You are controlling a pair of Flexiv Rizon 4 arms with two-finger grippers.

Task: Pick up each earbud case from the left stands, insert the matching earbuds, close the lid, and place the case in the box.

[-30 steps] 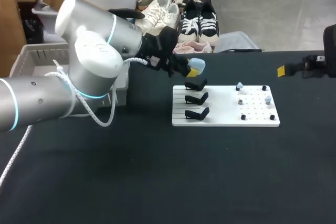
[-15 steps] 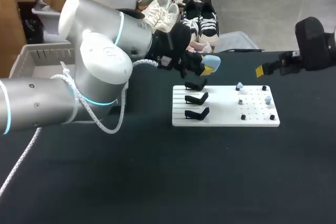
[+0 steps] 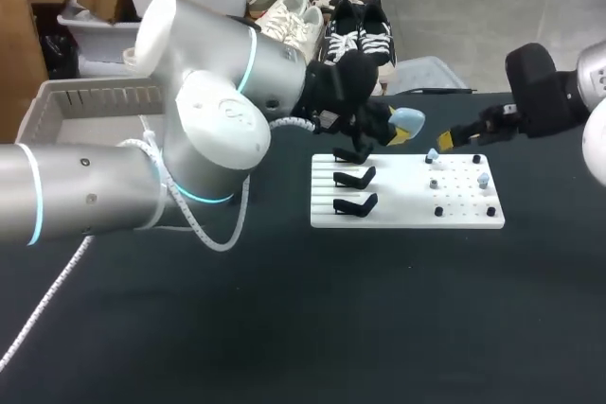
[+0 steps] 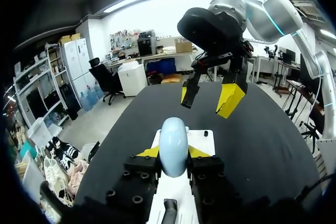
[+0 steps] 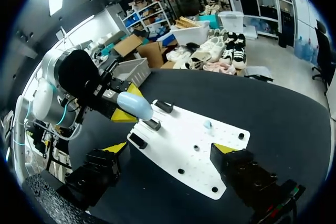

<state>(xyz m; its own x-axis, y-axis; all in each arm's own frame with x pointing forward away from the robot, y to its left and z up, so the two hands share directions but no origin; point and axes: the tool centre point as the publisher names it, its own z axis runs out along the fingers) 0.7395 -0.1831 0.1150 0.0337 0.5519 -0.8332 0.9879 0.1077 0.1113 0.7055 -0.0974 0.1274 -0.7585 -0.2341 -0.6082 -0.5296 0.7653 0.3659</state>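
A pale blue earbud case (image 3: pixel 407 122) hangs above the back edge of the white board (image 3: pixel 407 207), with my left gripper (image 3: pixel 396 130) shut on it. In the left wrist view the case (image 4: pixel 173 148) stands upright between the yellow tips. Three black stands (image 3: pixel 354 178) line the board's left side, all bare. Two small pale earbuds (image 3: pixel 432 154) sit on pegs at its right. My right gripper (image 3: pixel 447 139) hovers open just right of the case, facing it. The right wrist view shows the case (image 5: pixel 134 106) ahead of my wide open right gripper (image 5: pixel 169 148), above the stands (image 5: pixel 152 124).
A grey slatted basket (image 3: pixel 76 101) stands at the table's back left, behind my left arm. Several black pegs (image 3: pixel 490 211) dot the board's right half. A white cable (image 3: pixel 204 234) loops off the left arm above the black tabletop.
My left arm has carried the case rightward, from over the back stand to about the board's middle. My right arm has come in from the right edge toward the case.
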